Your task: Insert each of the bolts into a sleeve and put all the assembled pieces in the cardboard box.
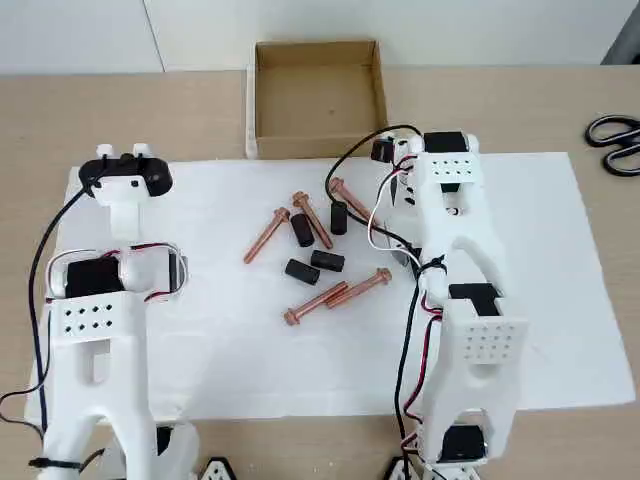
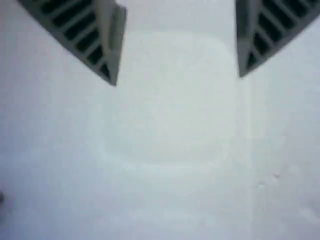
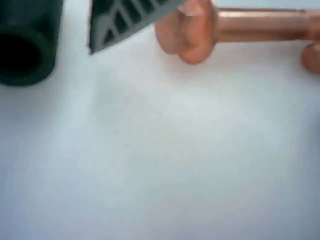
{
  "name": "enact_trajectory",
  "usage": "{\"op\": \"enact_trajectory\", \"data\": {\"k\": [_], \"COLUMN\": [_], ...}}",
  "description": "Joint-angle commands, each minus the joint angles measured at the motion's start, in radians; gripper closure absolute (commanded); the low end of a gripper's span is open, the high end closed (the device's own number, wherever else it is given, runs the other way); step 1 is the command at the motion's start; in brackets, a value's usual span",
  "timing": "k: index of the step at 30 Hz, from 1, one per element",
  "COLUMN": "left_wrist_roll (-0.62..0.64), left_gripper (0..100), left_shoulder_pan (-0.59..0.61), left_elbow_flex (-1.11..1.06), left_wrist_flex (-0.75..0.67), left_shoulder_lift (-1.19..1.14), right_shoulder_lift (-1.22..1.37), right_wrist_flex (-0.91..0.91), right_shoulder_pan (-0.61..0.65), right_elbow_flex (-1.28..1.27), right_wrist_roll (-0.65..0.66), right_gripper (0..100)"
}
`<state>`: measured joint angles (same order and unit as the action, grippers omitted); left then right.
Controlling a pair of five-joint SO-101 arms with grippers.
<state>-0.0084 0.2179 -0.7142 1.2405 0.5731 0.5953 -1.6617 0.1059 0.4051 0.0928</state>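
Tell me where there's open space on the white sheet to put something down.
The white sheet is bare between the left arm and the bolts, along its front edge between both arms, and right of the right arm. The cardboard box holds nothing. The middle is crowded: bolts and sleeves lie scattered close together beside the right arm.

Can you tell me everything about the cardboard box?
The cardboard box is brown, shallow and roughly square, open on top, with nothing inside. It sits flat on the wooden table at the far side, its near wall meeting the edge of the white sheet. A black cable curves close by one near corner; I cannot tell if they touch.
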Motion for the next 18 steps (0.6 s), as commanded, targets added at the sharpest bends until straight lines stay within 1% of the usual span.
{"op": "enact_trajectory", "data": {"k": [1,18], "left_wrist_roll": [0.0,0.0], "left_gripper": [85,85], "left_shoulder_pan": [-0.002,-0.002], "left_elbow_flex": [0.002,0.002], "left_wrist_flex": [-0.015,-0.02], "left_shoulder_lift": [0.003,0.003], "right_shoulder_lift": [-0.007,-0.007], "right_wrist_flex": [-0.002,0.076], "right_shoulder_pan": [-0.004,-0.007], "right_elbow_flex": [0.02,-0.052], "right_wrist_roll": [-0.009,-0.015], "right_gripper": [84.3,84.4]}}
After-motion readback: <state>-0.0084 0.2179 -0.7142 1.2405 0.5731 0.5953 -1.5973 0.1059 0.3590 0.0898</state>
